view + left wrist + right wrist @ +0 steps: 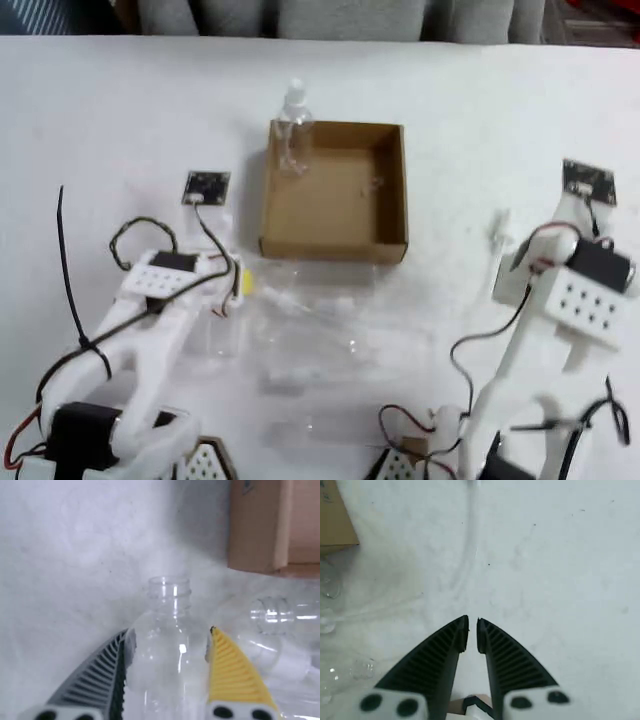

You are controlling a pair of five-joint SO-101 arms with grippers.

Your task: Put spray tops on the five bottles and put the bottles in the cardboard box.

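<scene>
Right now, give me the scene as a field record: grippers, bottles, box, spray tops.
left gripper: shut on an uncapped bottle
right gripper: shut, empty, over the table
box: open, one capped bottle upright in its far corner on the left arm's side
loose bottles: clear, uncapped, lying in front of the box; count unclear
spray top: lying on the table by the right arm

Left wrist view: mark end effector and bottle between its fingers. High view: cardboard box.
left end effector [169, 631], left wrist view, midway between fingertips.
bottle [170, 587], left wrist view, threaded neck.
cardboard box [335, 248], high view, near wall.
</scene>
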